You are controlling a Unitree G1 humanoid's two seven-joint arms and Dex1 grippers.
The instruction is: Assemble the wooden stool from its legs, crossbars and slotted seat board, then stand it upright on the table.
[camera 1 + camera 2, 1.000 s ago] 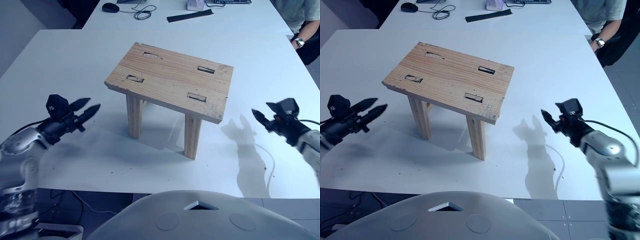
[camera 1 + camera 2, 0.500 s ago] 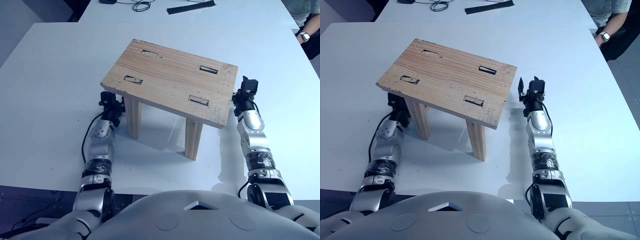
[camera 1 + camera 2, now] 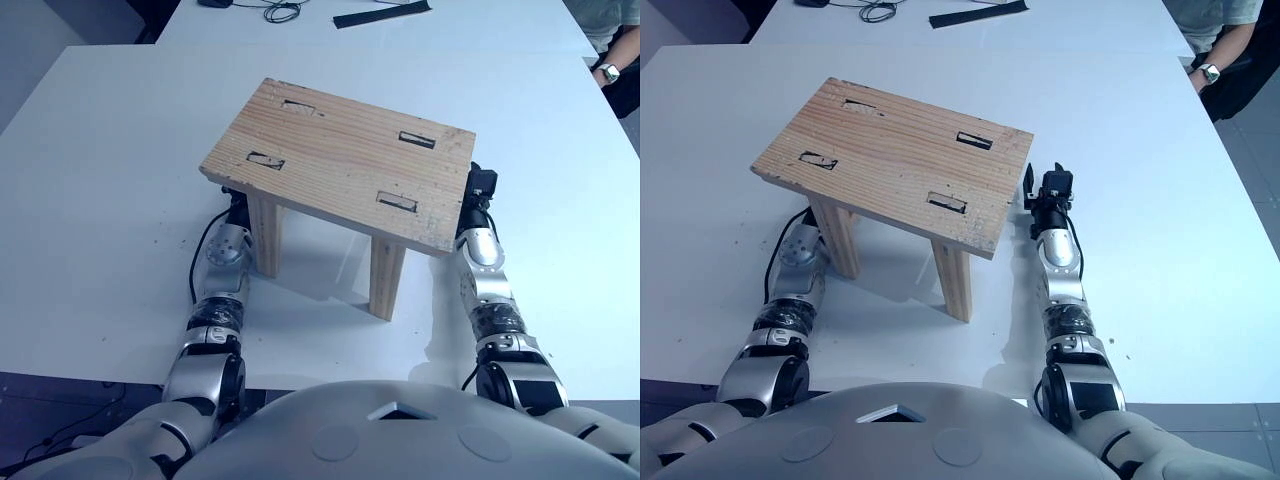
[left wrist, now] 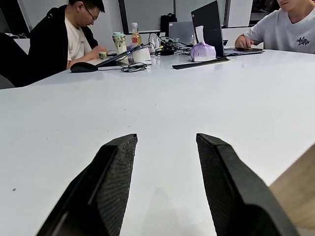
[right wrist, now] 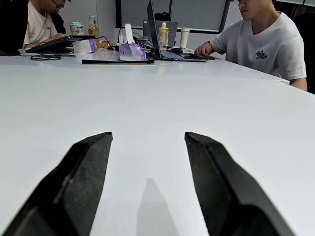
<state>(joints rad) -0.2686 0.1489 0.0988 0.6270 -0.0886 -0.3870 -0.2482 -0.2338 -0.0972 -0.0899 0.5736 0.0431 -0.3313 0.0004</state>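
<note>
The wooden stool (image 3: 340, 160) stands upright on the white table (image 3: 110, 150), its slotted seat board on top and two front legs (image 3: 385, 275) showing. My left arm lies on the table beside the left front leg (image 3: 266, 235), and the left gripper (image 4: 166, 138) is open with nothing in it, tucked under the seat's left edge. A wooden corner (image 4: 295, 191) shows close by in the left wrist view. My right gripper (image 3: 1045, 180) is open and empty, low over the table just off the seat's right edge.
A second table behind holds a black strip (image 3: 382, 13), cables (image 3: 283, 10), a laptop (image 5: 160, 39) and a tissue pack (image 4: 203, 49). People sit at it; a wrist with a watch (image 3: 605, 72) shows at the far right. The table's front edge runs close to me.
A second ago both arms were raised at the sides; they have since stretched out flat along the table beside the stool. In the last half second both grippers drew closer under the seat's edges.
</note>
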